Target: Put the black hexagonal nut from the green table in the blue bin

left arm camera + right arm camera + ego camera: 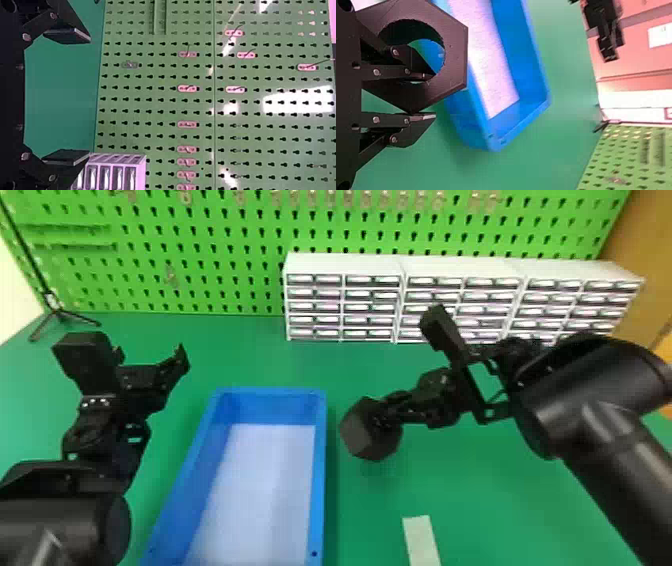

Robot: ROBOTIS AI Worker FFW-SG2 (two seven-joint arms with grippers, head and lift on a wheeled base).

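In the head view the black hexagonal nut hangs above the green table, just right of the blue bin. My right gripper is shut on one side of the nut. In the right wrist view the right gripper has one finger through the hole of the nut and the other outside its wall, with the blue bin beyond. My left gripper stands open left of the bin; in the left wrist view the left gripper has nothing between its fingers.
White drawer cabinets stand along the back, against a green pegboard. A pale strip lies on the table near the front, right of the bin. A small black tripod stands at the back left.
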